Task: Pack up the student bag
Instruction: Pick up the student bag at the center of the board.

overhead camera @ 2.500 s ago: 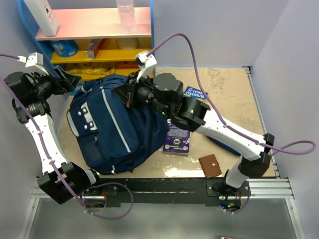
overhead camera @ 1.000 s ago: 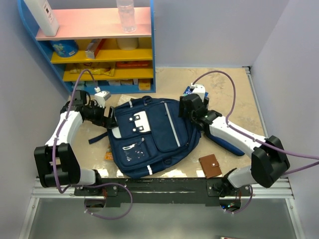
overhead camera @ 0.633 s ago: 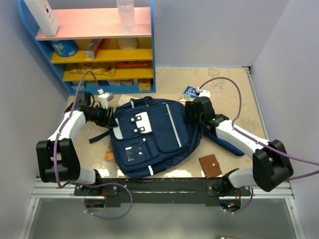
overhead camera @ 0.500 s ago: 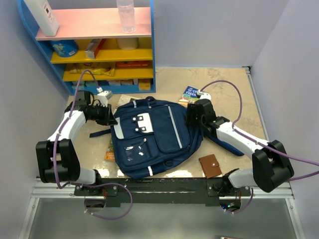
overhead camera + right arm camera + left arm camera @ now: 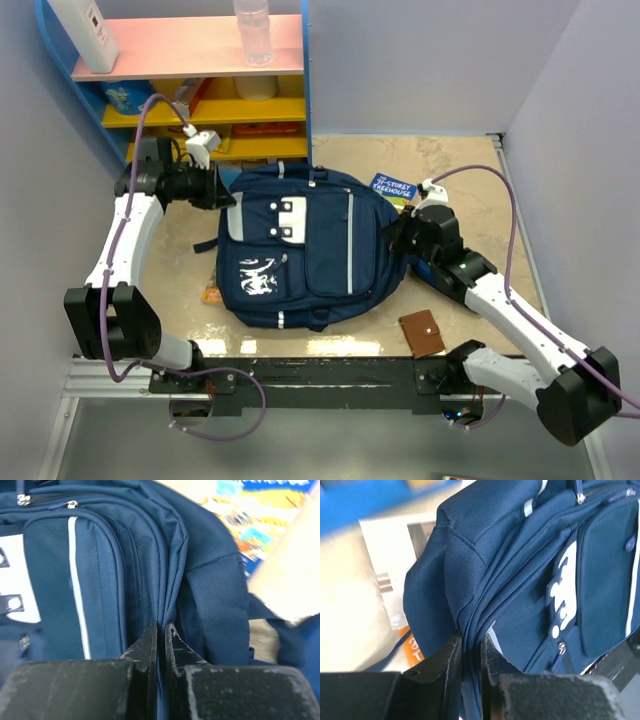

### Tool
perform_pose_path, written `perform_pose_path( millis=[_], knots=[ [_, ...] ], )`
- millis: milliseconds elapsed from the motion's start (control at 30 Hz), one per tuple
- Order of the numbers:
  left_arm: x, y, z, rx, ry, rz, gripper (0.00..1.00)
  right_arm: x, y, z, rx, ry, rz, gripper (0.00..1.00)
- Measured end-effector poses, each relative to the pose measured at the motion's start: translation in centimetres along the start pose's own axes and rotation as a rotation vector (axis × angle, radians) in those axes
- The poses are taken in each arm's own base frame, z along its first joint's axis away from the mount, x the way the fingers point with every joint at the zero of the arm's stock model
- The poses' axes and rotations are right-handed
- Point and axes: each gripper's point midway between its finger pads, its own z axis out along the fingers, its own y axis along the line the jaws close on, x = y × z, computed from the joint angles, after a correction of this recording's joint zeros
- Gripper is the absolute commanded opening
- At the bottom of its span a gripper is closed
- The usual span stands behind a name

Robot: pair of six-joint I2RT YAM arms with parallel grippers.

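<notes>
Navy woven cloth, coarse-grained: bag [image 5: 305, 250], held up by both grippers and front up, mid-table between the arms. Grey stripes, white patch, metal zip pulls; soft, bulging body.
Left gripper [image 5: 212, 187]: fingers clamped on a fold at the bag's left edge.
Right gripper [image 5: 397, 238]: fingers pressed nearly together on a thin ridge of cloth at the right edge, beside a strap.
Hazards: both holds take thin folds only, so the lift or an outward pull may let the cloth slide free or strain a seam. Dragging may shift the orange packet [image 5: 211, 294] partly under the bag, or nudge the glossy book [image 5: 392, 188] near the right gripper.
</notes>
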Motion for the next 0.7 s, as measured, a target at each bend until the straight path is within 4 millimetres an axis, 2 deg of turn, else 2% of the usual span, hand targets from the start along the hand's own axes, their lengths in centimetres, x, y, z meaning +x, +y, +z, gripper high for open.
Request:
perform_pose_path(
  millis=[133, 200, 267, 367, 433, 533, 600, 700],
  knots=[
    [-5.0, -1.2, -2.2, -0.013, -0.073, 0.046, 0.0, -2.4, 2.4, -1.3, -0.068, -0.031, 0.048, 0.0],
    [-7.1, -1.5, -3.3, -0.029, -0.099, 0.065, 0.0, -2.8, 3.5, -1.6, -0.095, -0.034, 0.065, 0.0],
    [-9.1, -1.7, -4.4, -0.056, -0.123, 0.086, 0.0, -2.5, 4.9, -2.0, -0.123, -0.025, 0.069, 0.0],
    [-11.3, -1.5, -5.8, -0.112, -0.152, 0.114, 0.0, -0.5, 7.8, -2.3, -0.18, 0.027, 0.053, 0.0],
    [-11.7, -1.3, -6.3, -0.139, -0.152, 0.119, 0.0, 1.4, 9.2, -2.2, -0.198, 0.078, 0.036, 0.0],
    [-11.5, -1.1, -6.4, -0.14, -0.13, 0.101, 0.0, 3.2, 9.9, -2.2, -0.173, 0.145, 0.002, 0.0],
    [-11.1, -1.1, -6.0, -0.127, -0.11, 0.086, 0.0, 2.9, 10.0, -2.8, -0.155, 0.153, -0.011, 0.0],
    [-10.9, -1.7, -5.8, -0.089, -0.105, 0.072, 0.0, -0.1, 10.6, -4.6, -0.142, 0.106, -0.018, 0.0]
  ],
)
